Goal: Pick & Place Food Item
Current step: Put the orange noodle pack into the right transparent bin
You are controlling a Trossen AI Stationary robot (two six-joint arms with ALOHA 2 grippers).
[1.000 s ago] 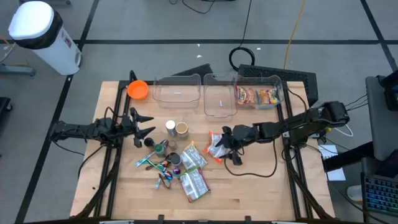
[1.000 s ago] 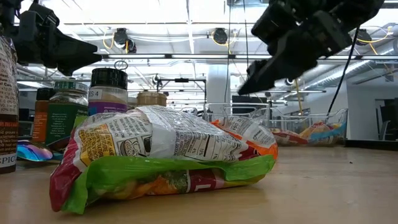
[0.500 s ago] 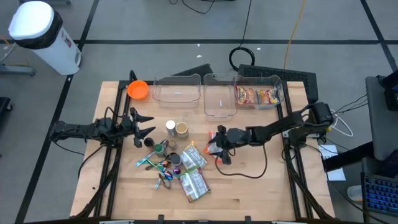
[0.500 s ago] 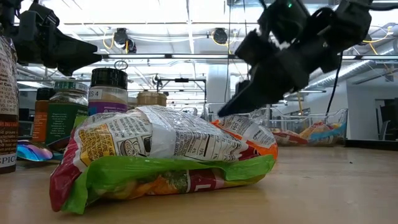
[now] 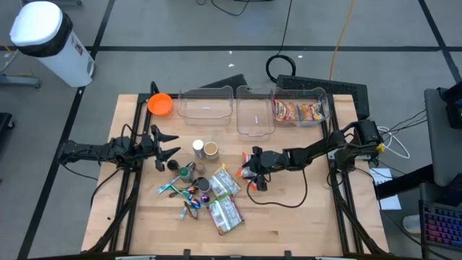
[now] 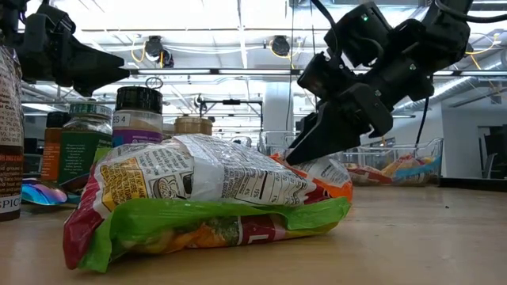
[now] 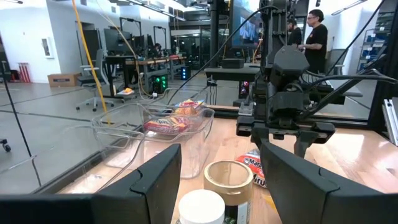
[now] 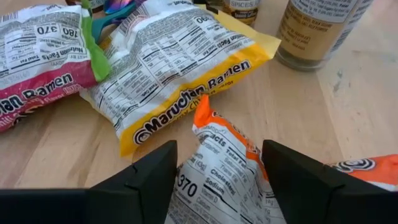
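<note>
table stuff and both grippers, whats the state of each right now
right gripper: open, fingers either side of the orange ramen pack
orange ramen pack: bunched up on the table
yellow ramen pack: lying flat, untouched
left gripper: open, waiting at the table's left side
three clear bins: upright, the rightmost holds ramen packs
orange bowl: upright

1. Ceiling lights (image 6: 158,43) glare brightly in the low view, silhouetting the dark arms.
2. The high view is evenly lit, with soft shadows on the table (image 5: 289,224).
3. The near packet (image 6: 198,198) looks slightly soft; wrist views stay fairly sharp.
</note>
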